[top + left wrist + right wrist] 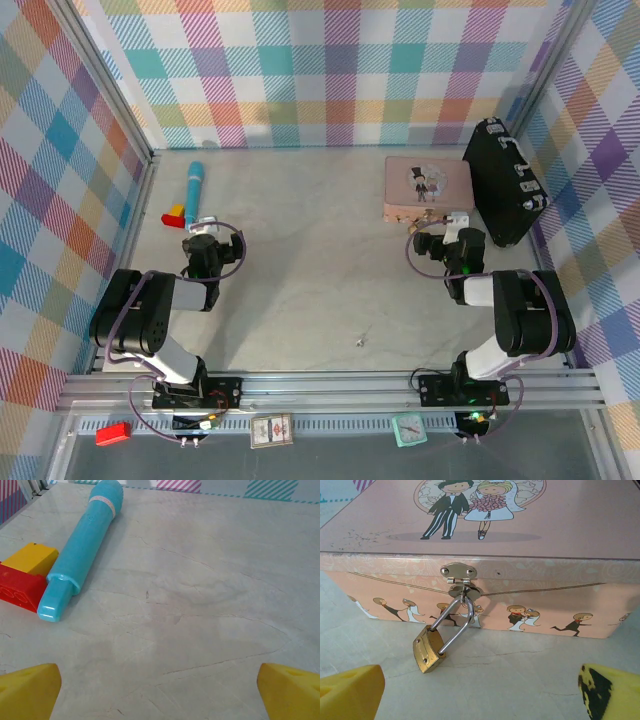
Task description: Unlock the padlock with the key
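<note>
The padlock [429, 650] is hanging by its silver shackle [451, 625] from the hasp [460, 580] on the front wall of the pink tin [560, 525], with its brass body tilting and sitting at the bench [520, 680] just in front of the tin. The right gripper [480, 692] is hovering low before that front wall with its jaws spread wide and nothing between them; its yellow fingertips [350, 690] are standing well apart on either side of the lock, touching neither it nor the tin. From above, the tin [428, 185] is lying at the far right of the bench, with a black case [503, 180] leaning just beside it on the right, and the right gripper [440, 225] is pointing at the tin's near side. The key [358, 342] is lying alone on the bare bench near the front edge, between the two arms, too small to make out in detail. The left gripper [205, 225] is also standing released and empty, its yellow fingertips [27, 690] spread over bare bench, facing a turquoise cylinder [80, 550] that is touching a red block [17, 587] and a yellow block [31, 558].
</note>
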Action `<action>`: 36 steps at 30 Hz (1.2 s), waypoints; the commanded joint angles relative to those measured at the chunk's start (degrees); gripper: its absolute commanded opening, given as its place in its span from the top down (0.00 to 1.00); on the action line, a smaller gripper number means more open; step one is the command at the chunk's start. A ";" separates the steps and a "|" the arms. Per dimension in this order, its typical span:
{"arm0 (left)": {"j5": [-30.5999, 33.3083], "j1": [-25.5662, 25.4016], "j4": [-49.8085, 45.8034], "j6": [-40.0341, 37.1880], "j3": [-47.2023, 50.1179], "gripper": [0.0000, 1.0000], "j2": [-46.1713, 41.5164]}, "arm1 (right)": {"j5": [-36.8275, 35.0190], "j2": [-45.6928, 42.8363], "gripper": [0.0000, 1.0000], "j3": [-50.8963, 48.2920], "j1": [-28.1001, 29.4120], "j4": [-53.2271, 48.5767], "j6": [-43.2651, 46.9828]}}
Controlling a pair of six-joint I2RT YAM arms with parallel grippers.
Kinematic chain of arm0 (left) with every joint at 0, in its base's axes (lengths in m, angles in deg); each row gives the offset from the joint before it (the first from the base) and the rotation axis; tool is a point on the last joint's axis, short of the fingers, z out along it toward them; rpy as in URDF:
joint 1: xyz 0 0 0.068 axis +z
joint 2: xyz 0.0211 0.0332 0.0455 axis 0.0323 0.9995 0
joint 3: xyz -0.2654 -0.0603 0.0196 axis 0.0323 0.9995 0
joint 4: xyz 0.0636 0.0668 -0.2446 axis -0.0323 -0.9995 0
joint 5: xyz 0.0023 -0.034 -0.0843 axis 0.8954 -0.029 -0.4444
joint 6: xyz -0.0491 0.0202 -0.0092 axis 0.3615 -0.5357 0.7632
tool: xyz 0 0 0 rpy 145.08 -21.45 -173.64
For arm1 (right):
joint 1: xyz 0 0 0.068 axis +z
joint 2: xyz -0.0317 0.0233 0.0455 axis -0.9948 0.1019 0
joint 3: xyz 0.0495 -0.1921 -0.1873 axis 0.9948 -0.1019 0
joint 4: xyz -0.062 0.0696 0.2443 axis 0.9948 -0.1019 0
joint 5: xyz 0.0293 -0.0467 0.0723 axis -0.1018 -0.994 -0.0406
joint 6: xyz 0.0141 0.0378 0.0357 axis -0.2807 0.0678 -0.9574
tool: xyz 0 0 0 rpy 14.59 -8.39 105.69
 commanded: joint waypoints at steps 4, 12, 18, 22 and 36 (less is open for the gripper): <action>-0.76 0.55 0.49 -0.71 -0.64 0.00 0.16 | 1.11 -0.31 0.01 0.92 0.24 0.71 0.16; -0.78 0.55 0.45 -0.73 -0.64 0.00 0.16 | 1.11 -0.31 0.01 0.90 0.25 0.78 0.16; -0.78 0.52 0.36 -0.72 -0.65 0.00 0.16 | 1.18 -0.33 0.01 0.87 0.22 0.78 0.16; -0.75 0.54 0.36 -0.63 -0.64 0.00 0.16 | 1.16 -0.31 0.01 0.85 0.29 0.78 0.10; -2.39 -2.80 9.57 -5.39 8.09 0.00 -8.00 | 3.37 -4.22 0.01 -6.07 2.58 10.03 4.25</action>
